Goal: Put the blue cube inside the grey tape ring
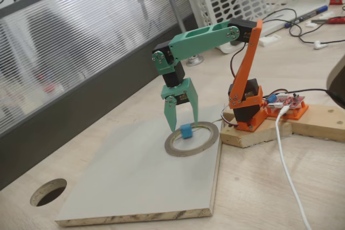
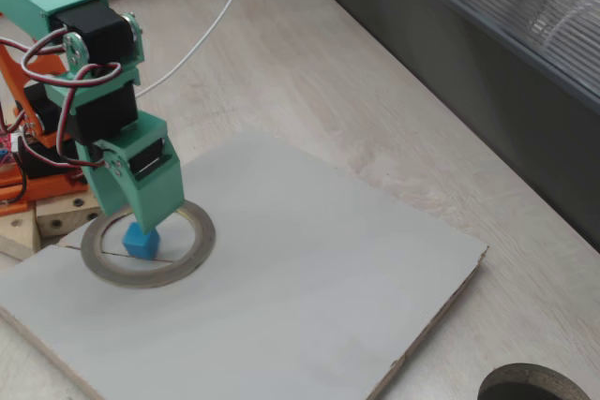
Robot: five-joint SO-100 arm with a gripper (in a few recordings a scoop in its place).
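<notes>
The blue cube [image 1: 186,131] sits on the board inside the grey tape ring [image 1: 211,143], near the ring's far edge in this fixed view. The green gripper [image 1: 183,124] hangs right over it, jaws parted, one tip at each side of the cube. Whether the tips touch it I cannot tell; going straight up looks like the clean way out

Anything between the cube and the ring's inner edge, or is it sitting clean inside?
Nothing but bare board shows around the cube inside the ring in both fixed views; the open gripper hangs just above it.
</notes>
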